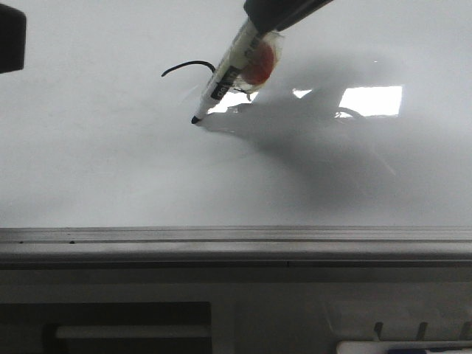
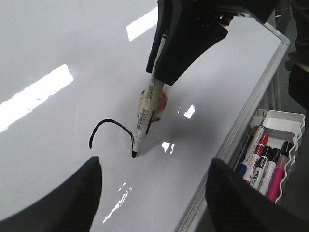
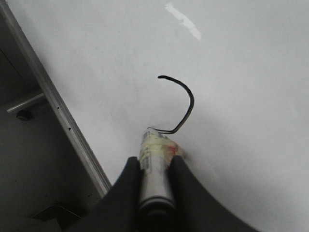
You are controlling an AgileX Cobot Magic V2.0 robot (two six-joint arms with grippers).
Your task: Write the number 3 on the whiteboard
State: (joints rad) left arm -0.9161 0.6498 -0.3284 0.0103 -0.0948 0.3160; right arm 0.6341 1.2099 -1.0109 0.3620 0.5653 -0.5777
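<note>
The whiteboard [image 1: 110,169] fills the front view, glossy and pale. My right gripper [image 1: 265,22] comes in from the top and is shut on a black-tipped marker [image 1: 225,74] with yellowish and red tape round its barrel. The marker's tip touches the board at the end of a thin black arc [image 1: 188,65], the only part of the number 3 that shows. In the right wrist view the marker [image 3: 155,183] sits tight between the fingers, with the arc [image 3: 186,96] just beyond it. My left gripper [image 2: 154,164] hovers open over the board [image 2: 58,48], near the tip, holding nothing.
A grey metal rail [image 1: 236,243] runs along the board's near edge. Beside the rail, a white tray [image 2: 289,121] holds several spare markers [image 2: 263,162]. A dark object [image 1: 11,44] sits at the far left. Bright light glare [image 1: 369,99] lies to the right of the marker.
</note>
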